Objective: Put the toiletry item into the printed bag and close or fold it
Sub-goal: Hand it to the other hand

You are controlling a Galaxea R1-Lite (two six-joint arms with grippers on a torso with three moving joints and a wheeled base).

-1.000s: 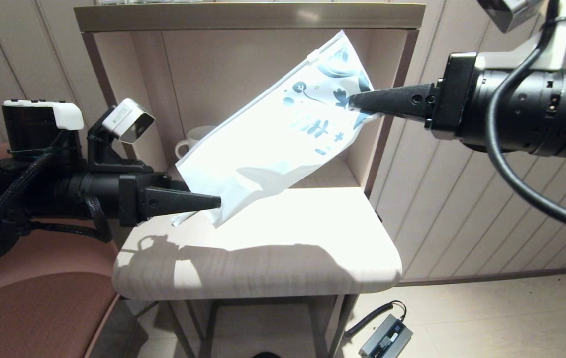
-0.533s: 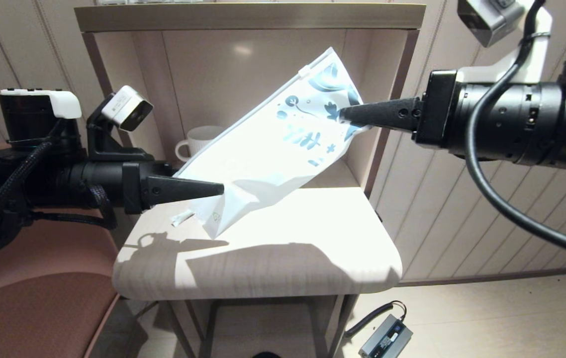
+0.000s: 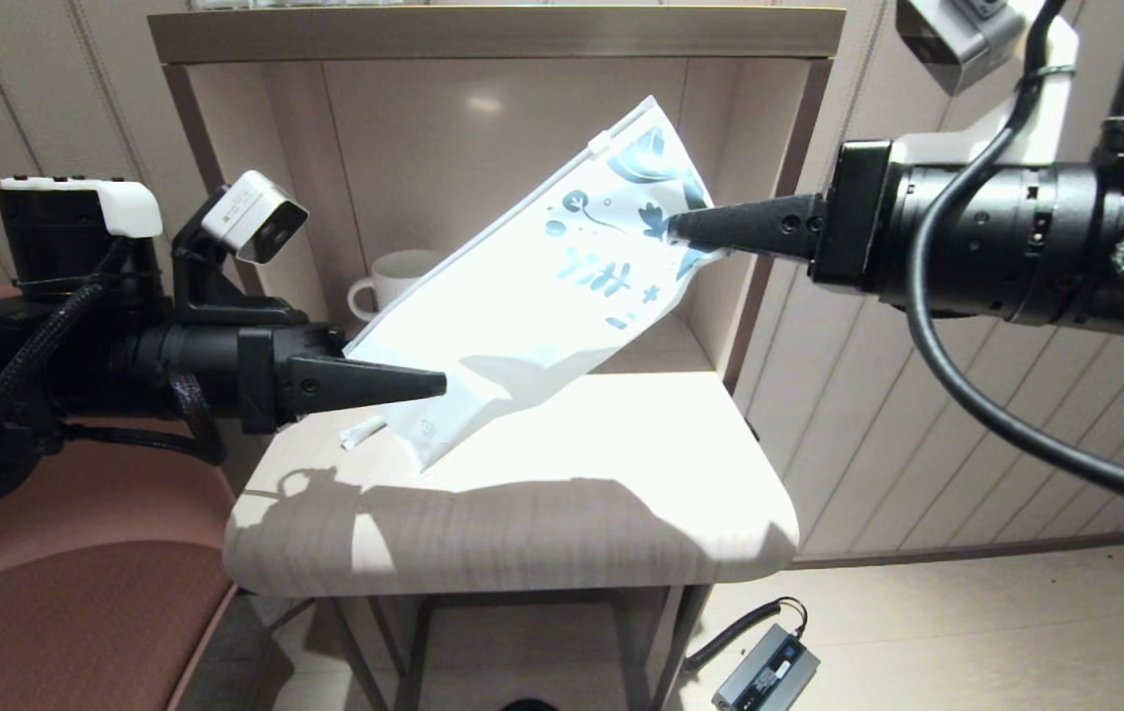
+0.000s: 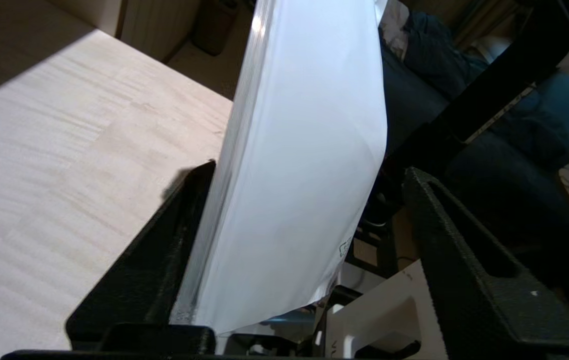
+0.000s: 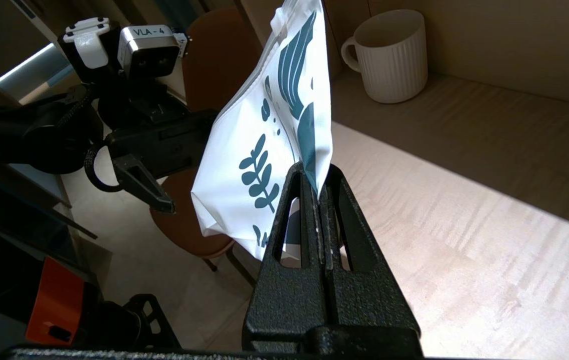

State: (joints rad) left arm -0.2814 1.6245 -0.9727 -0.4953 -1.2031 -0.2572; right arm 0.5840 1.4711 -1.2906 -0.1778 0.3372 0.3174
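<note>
Over table (image 3: 621, 474), my right gripper (image 3: 678, 226) pinched printed bag (image 3: 522, 316) at 2 o'clock; left gripper (image 4: 304, 175) unclenched around its plain end, contents hidden.

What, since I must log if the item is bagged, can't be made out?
Contents of the printed bag: white plastic hides them, every view.
The toiletry item: head view shows one end below the open left gripper; bag hides the rest.
Zip strip: too thin to tell sealed or open.
Printed corner: shut right gripper covers it.
</note>
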